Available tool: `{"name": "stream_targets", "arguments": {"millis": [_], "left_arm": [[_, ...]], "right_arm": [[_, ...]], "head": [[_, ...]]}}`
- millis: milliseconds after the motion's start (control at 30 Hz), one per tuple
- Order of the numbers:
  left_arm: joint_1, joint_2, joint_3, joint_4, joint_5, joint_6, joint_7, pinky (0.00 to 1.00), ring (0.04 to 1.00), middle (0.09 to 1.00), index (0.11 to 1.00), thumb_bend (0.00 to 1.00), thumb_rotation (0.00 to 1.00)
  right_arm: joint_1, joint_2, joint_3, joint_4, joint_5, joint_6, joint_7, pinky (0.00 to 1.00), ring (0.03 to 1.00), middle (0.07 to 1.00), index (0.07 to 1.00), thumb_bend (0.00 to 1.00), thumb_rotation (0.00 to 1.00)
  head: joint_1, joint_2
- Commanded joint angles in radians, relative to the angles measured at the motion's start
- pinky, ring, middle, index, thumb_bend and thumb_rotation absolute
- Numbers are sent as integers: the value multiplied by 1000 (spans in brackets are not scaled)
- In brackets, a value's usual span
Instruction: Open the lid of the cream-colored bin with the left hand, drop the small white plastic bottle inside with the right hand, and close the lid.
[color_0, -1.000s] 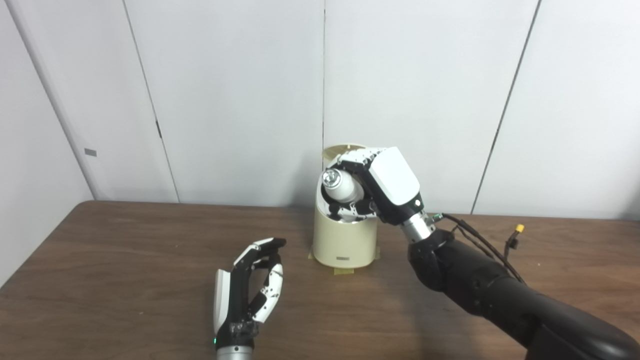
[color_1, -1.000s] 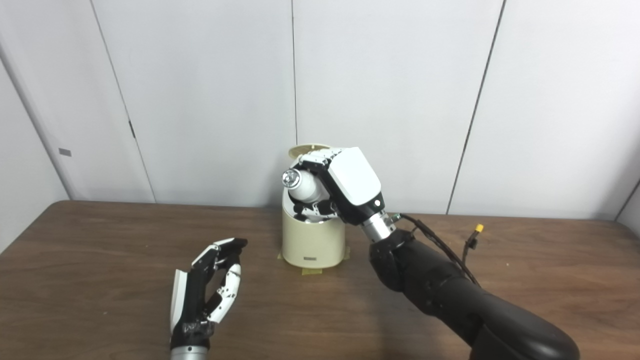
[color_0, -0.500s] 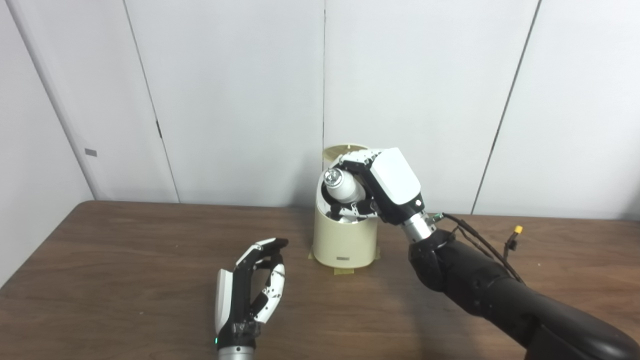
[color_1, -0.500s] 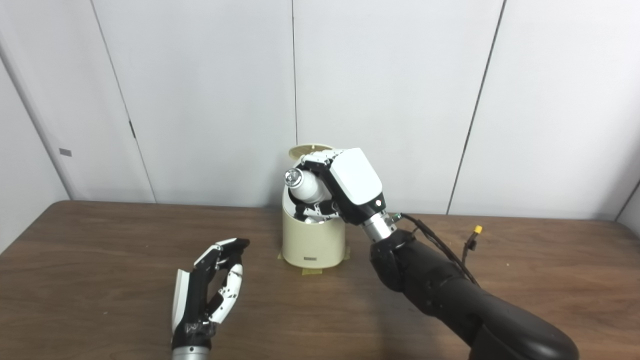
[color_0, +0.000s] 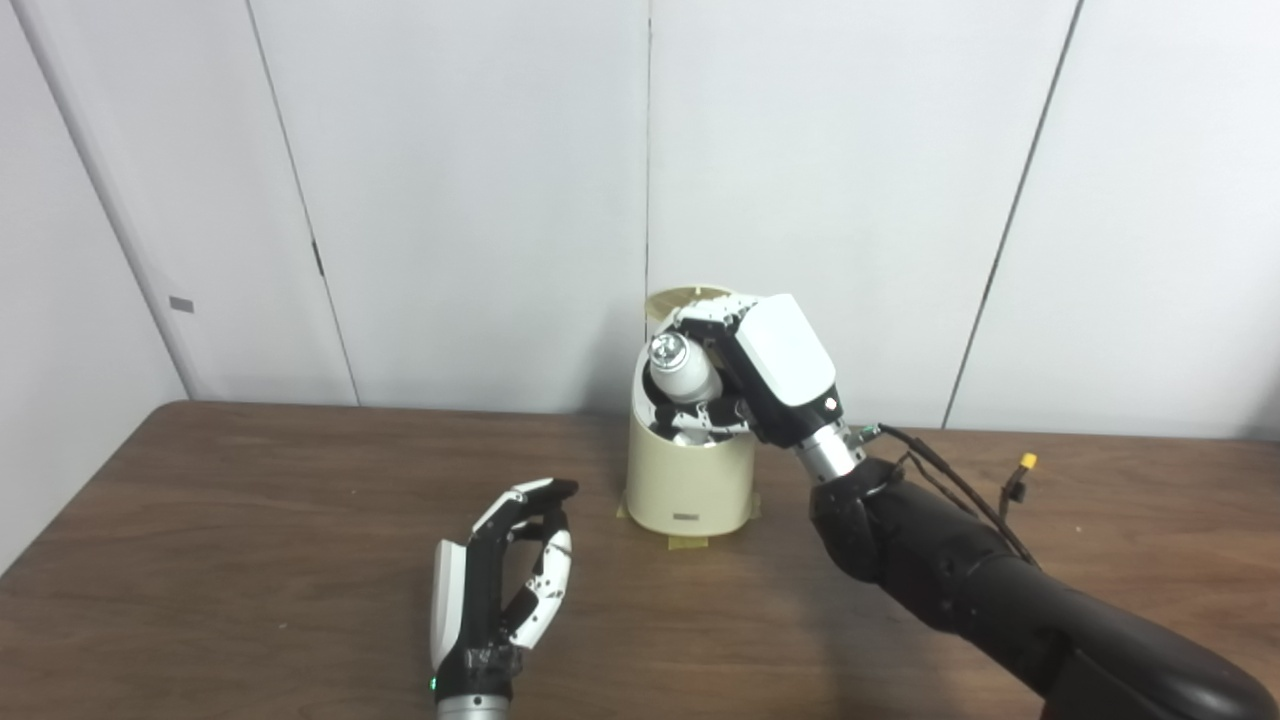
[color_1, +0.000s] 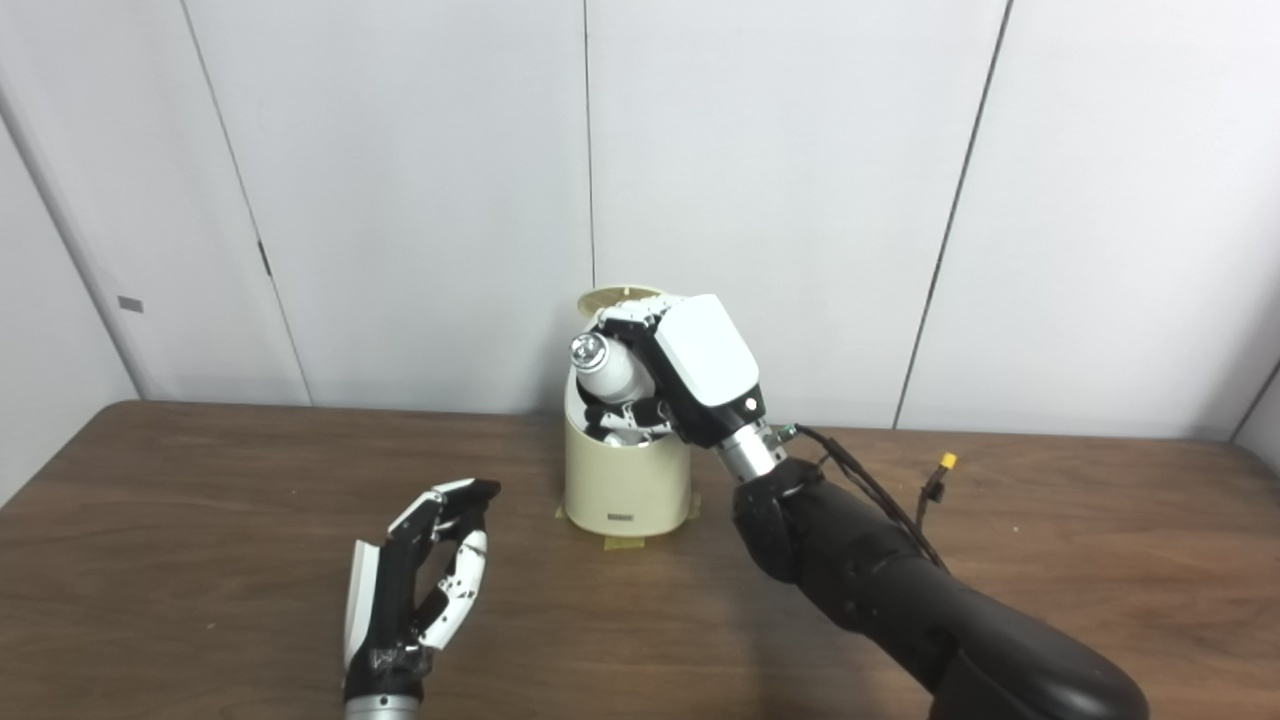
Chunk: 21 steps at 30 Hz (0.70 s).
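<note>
The right hand (color_0: 770, 370) is gripping the small white bottle (color_0: 680, 370) in closed fingers, holding it tilted over the open mouth of the cream-colored bin (color_0: 690, 480), whose lid (color_0: 685, 298) is standing raised behind. The bin is sitting on the brown table (color_0: 250, 530) near the wall. The left hand (color_0: 500, 585) is hovering empty, well left of the bin, with fingers loosely curled and apart.

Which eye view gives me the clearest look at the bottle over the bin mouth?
Neither is much better; the left eye view, marginally. It shows the white bottle held in the right hand above the open bin. The right eye view shows the same, merely shifted left.
</note>
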Motion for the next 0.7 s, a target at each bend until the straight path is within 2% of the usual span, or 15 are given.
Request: {"name": "stream_targets", "arguments": {"millis": [0, 267, 400, 433, 500, 667], "left_arm": [[56, -17, -18, 39, 23, -19, 14, 641, 717, 717, 686, 157, 527], [54, -13, -18, 42, 15, -23, 11, 645, 723, 720, 689, 160, 552], [54, -15, -17, 45, 11, -28, 13, 646, 720, 717, 686, 157, 518], [53, -14, -17, 47, 13, -30, 15, 646, 721, 718, 687, 154, 515], [53, -14, -16, 50, 13, -30, 15, 645, 721, 719, 688, 155, 515], [51, -13, -16, 52, 9, -33, 14, 645, 722, 719, 687, 155, 510]], "right_arm": [[-61, -12, -20, -3, 5, -19, -29, 451, 512, 499, 481, 529, 0], [-57, -22, -21, -17, 11, -19, -30, 453, 532, 497, 480, 531, 0], [-53, -25, -19, -29, 16, -19, -37, 452, 526, 497, 481, 530, 3], [-51, -25, -20, -31, 17, -19, -36, 453, 526, 530, 485, 527, 71], [-50, -26, -20, -35, 18, -19, -34, 455, 526, 557, 489, 524, 129], [-47, -28, -16, -38, 19, -19, -23, 453, 525, 563, 490, 523, 144]], "head": [[0, 1], [-2, 3], [-2, 3], [-2, 3], [-2, 3], [-4, 4]]}}
